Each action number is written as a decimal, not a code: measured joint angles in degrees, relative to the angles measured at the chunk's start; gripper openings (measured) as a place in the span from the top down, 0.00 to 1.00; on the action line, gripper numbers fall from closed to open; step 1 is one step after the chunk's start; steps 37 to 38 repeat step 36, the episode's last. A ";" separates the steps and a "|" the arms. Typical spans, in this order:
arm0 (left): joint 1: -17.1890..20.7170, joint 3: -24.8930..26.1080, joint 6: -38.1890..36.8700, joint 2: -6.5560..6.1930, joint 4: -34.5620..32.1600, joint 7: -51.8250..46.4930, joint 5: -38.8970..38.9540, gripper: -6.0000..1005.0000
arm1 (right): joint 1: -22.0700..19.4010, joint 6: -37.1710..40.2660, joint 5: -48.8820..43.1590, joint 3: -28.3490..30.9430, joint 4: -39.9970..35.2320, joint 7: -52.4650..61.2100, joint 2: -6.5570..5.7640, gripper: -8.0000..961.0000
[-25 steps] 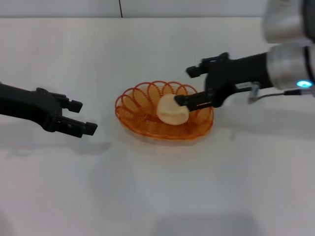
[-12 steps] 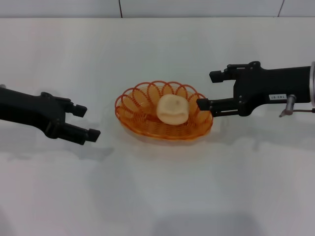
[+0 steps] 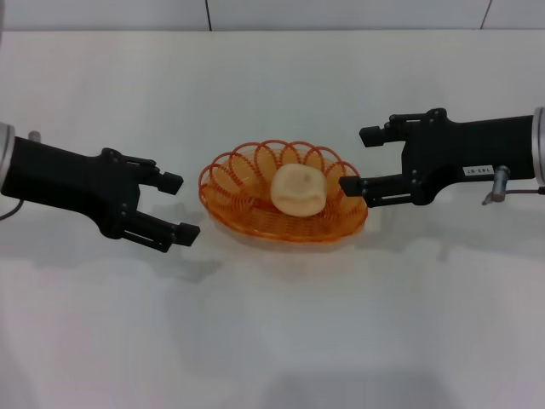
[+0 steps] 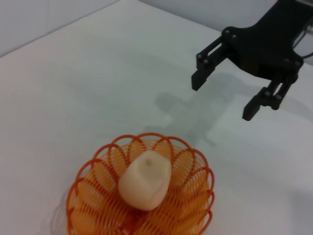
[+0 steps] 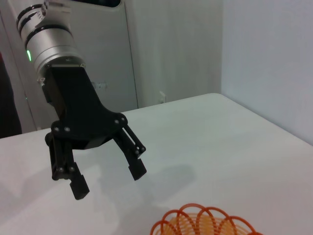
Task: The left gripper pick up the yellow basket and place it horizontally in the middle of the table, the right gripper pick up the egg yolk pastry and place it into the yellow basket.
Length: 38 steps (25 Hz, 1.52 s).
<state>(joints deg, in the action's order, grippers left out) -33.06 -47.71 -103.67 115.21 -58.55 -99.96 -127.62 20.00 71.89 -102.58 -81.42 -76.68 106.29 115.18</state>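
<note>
The yellow basket (image 3: 255, 217) lies flat in the middle of the table (image 3: 272, 341). The egg yolk pastry (image 3: 299, 189) rests inside it, right of its middle. My left gripper (image 3: 178, 206) is open and empty, just left of the basket, apart from it. My right gripper (image 3: 359, 160) is open and empty at the basket's right end, its lower finger well above the rim. The left wrist view shows the basket (image 4: 93, 205), the pastry (image 4: 145, 179) and the right gripper (image 4: 222, 98) beyond. The right wrist view shows the left gripper (image 5: 110, 181) and the basket's rim (image 5: 205, 223).
A pale wall (image 3: 272, 13) runs behind the table's far edge. A door and wall panels (image 5: 161, 49) show behind the left arm in the right wrist view.
My right gripper has let go of the pastry in the basket and drawn back to the right. My left gripper has moved right, toward the basket.
</note>
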 joint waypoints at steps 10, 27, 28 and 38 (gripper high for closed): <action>-0.67 -0.47 -0.04 0.91 0.03 2.44 0.16 0.11 | 0.00 1.71 -1.38 0.21 -0.13 -1.24 -0.14 0.21; -1.27 -0.99 -0.25 0.88 0.02 2.76 1.20 0.11 | -0.08 3.70 -1.40 1.64 -0.57 -1.78 -0.14 0.21; -1.29 -0.98 -0.28 0.88 0.02 2.76 1.21 0.11 | -0.08 3.71 -1.40 1.64 -0.59 -1.78 -0.14 0.21; -1.39 -0.98 -0.39 0.88 -0.21 2.71 1.35 0.11 | 0.05 3.71 -1.40 1.62 -0.82 -1.64 -0.13 0.21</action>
